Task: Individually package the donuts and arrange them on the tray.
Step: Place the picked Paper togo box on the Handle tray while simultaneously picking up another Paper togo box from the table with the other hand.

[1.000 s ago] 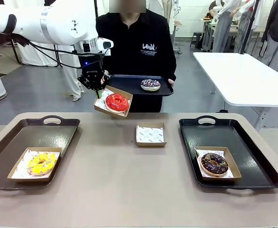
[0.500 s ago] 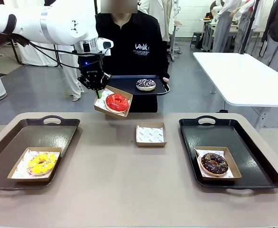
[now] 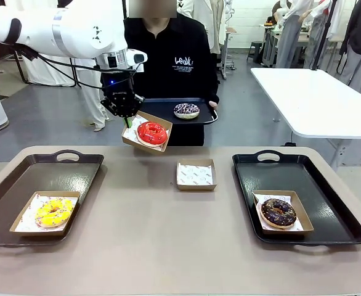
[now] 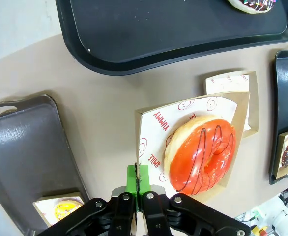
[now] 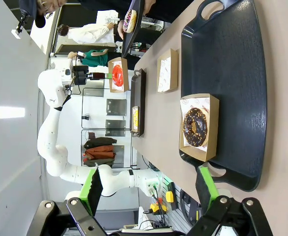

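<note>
My left gripper [image 3: 126,117] [image 4: 138,178] is shut on the edge of a cardboard box that carries the glossy red donut [image 3: 152,132] [image 4: 203,152], held in the air over the table's far edge. Just behind it a person holds a black tray [image 3: 162,112] with the sprinkled chocolate donut [image 3: 186,110] on it. The yellow donut [image 3: 53,211] lies boxed on the left tray [image 3: 76,176]. On the right tray [image 3: 316,179] the dark chocolate donut [image 3: 278,211] [image 5: 195,127] sits in its box. My right gripper [image 5: 149,187] is held open off to the right of that tray, pointing sideways.
An empty paper-lined box [image 3: 195,174] [image 4: 230,83] sits at the table's middle, between the two trays. A white table [image 3: 316,98] stands behind at the right.
The person's tray with the sprinkled donut has shifted left, toward the held box. My left arm and the red donut's box have stayed still.
</note>
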Robot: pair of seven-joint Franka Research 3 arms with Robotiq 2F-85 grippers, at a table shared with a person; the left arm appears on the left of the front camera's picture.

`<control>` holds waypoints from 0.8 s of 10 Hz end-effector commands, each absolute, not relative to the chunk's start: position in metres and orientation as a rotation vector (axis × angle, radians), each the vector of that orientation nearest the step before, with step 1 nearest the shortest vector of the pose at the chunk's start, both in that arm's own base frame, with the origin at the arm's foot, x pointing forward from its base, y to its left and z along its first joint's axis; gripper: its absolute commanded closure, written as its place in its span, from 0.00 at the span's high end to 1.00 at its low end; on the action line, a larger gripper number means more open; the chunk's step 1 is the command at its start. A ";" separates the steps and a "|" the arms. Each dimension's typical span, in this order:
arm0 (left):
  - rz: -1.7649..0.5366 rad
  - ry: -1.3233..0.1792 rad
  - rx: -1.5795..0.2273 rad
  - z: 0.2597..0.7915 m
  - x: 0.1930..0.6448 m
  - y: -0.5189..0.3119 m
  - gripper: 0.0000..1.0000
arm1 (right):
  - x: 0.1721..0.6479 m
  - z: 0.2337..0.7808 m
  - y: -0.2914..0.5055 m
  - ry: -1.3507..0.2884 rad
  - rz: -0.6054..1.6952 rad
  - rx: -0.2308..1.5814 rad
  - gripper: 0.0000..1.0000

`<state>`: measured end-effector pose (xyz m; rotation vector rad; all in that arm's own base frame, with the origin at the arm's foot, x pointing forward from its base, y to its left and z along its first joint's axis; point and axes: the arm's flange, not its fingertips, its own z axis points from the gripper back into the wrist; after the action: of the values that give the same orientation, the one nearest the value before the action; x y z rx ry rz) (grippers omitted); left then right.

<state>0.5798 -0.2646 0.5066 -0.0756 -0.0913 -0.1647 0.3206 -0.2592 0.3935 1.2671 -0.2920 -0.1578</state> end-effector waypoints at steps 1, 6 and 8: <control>-0.168 -0.091 -0.084 0.506 0.578 -0.262 0.00 | 0.321 0.393 -0.259 -0.292 -0.158 1.267 1.00; -0.140 -0.101 -0.078 0.515 0.556 -0.178 0.01 | 0.411 0.483 -0.158 -0.400 -0.211 1.137 1.00; -0.094 -0.088 -0.061 0.514 0.542 -0.140 0.01 | 0.446 0.518 -0.102 -0.299 -0.173 1.072 1.00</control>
<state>0.5608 -0.1501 0.5187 -0.0411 -0.0863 -0.1036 0.4315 -0.1133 0.5121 1.1174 -0.3655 -0.1622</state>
